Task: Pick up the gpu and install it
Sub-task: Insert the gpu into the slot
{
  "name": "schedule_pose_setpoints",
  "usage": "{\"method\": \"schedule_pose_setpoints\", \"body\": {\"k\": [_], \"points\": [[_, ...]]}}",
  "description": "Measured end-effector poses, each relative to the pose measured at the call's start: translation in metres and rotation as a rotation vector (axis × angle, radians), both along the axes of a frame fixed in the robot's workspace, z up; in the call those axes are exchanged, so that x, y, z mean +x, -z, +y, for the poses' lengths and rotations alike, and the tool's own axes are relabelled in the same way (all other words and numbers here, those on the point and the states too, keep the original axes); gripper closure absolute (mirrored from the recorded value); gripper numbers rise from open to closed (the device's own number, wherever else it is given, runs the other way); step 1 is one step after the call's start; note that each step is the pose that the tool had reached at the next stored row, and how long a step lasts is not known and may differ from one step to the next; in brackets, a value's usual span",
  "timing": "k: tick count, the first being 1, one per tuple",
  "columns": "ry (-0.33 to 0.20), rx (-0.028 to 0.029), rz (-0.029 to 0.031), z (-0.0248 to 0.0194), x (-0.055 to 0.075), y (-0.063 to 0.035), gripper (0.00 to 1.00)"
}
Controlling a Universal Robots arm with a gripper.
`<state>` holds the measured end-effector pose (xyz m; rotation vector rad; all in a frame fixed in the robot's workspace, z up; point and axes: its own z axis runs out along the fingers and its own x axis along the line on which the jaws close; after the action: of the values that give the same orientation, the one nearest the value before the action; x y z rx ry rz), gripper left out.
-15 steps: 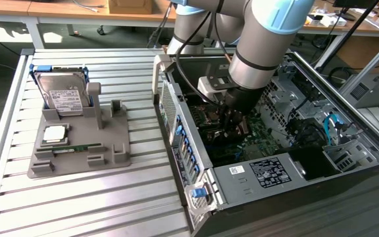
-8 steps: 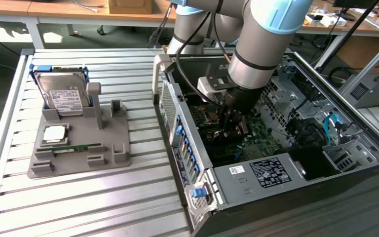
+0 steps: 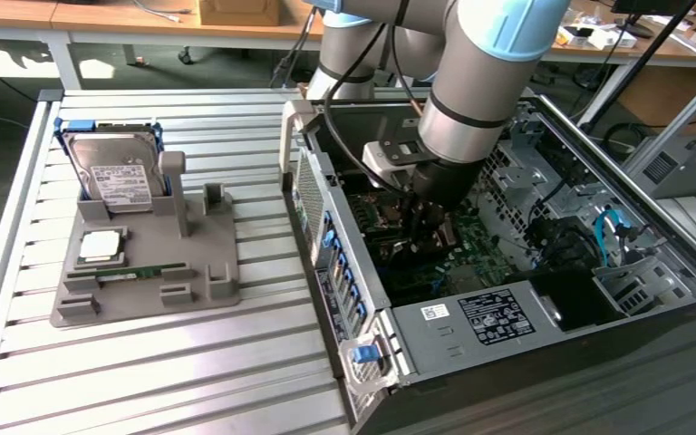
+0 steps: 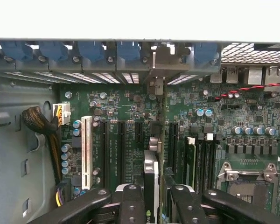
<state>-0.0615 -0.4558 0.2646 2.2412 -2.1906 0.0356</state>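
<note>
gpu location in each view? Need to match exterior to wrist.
Exterior view: mostly hidden beneath the arm's wrist inside the open case; a dark sliver under the gripper over the motherboard may be it, but I cannot tell.
Wrist view: gpu seen edge-on, standing upright between the gripper's fingers, above the motherboard slots.
Shared landmark: the green motherboard.
</note>
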Motion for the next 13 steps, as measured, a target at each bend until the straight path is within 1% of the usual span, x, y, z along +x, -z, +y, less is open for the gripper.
{"method": "schedule_pose_setpoints", "body": {"k": [5,13], "points": [[-0.002,0.0001,-0.0002,0.0017,0.0001,0.0001,0.73],[-0.002,-0.0001,-0.0001,0.0019,0.0001,0.0000,0.73]]}}
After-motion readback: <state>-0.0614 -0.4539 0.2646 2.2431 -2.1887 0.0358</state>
